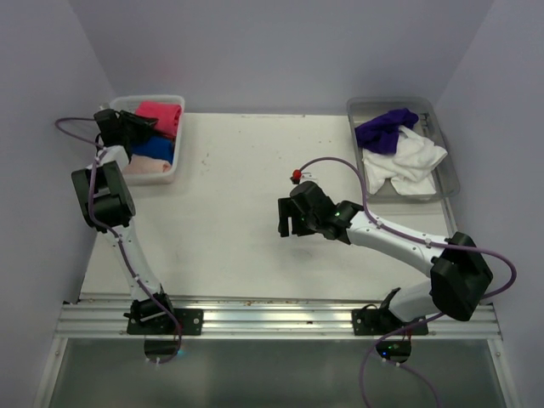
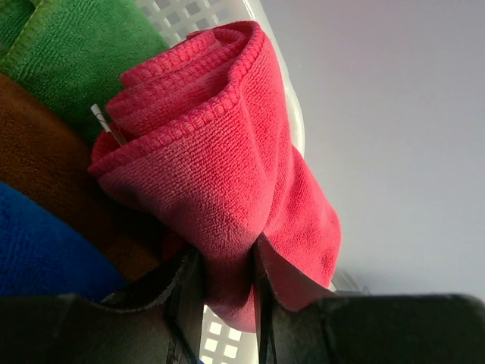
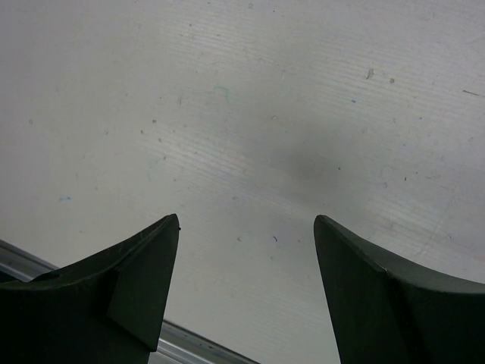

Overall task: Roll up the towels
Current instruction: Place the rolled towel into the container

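A rolled hot pink towel (image 2: pixel 220 152) lies in the white lattice basket (image 2: pixel 198 15), by its right wall. My left gripper (image 2: pixel 225 265) is shut on the roll's near end, cloth pressed against both fingers. Green (image 2: pixel 68 45), orange-brown (image 2: pixel 45 167) and blue (image 2: pixel 38 250) towels lie beside it. From above, the left gripper (image 1: pixel 140 126) reaches into the basket (image 1: pixel 180 140) at the pink towel (image 1: pixel 161 117). A purple towel (image 1: pixel 387 129) and a white towel (image 1: pixel 408 161) lie loose in the grey tray (image 1: pixel 448 166). My right gripper (image 1: pixel 293 228) hangs open over the bare table (image 3: pixel 227 114), nothing between its fingers.
The basket also holds a blue towel (image 1: pixel 153 150) and a pale pink one (image 1: pixel 146 167). A red clip (image 1: pixel 296 176) sits on the right arm's cable. An aluminium rail (image 1: pixel 272 316) runs along the table's near edge. Walls close in the back and both sides.
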`<act>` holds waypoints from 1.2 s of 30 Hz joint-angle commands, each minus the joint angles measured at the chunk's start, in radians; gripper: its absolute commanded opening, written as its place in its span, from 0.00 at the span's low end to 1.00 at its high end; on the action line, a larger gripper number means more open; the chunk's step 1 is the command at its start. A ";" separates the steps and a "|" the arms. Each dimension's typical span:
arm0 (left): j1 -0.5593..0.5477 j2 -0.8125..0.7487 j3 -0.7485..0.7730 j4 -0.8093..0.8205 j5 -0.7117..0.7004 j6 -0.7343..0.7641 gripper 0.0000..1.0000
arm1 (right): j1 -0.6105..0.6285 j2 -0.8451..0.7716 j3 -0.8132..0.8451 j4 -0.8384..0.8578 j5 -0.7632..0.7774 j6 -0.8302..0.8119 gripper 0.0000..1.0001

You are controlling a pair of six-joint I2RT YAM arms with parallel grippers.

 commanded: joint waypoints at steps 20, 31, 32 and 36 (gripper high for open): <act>0.032 -0.146 -0.038 -0.191 -0.166 0.065 0.36 | -0.002 -0.026 -0.002 0.000 0.008 0.006 0.75; 0.027 -0.207 -0.050 -0.242 -0.200 0.089 0.67 | -0.002 -0.059 -0.025 0.002 0.017 0.018 0.75; 0.027 -0.210 -0.050 -0.242 -0.197 0.092 0.68 | -0.002 -0.062 -0.027 0.003 0.017 0.020 0.74; 0.029 -0.250 -0.055 -0.245 -0.178 0.105 0.70 | 0.000 -0.090 -0.039 -0.001 0.023 0.028 0.74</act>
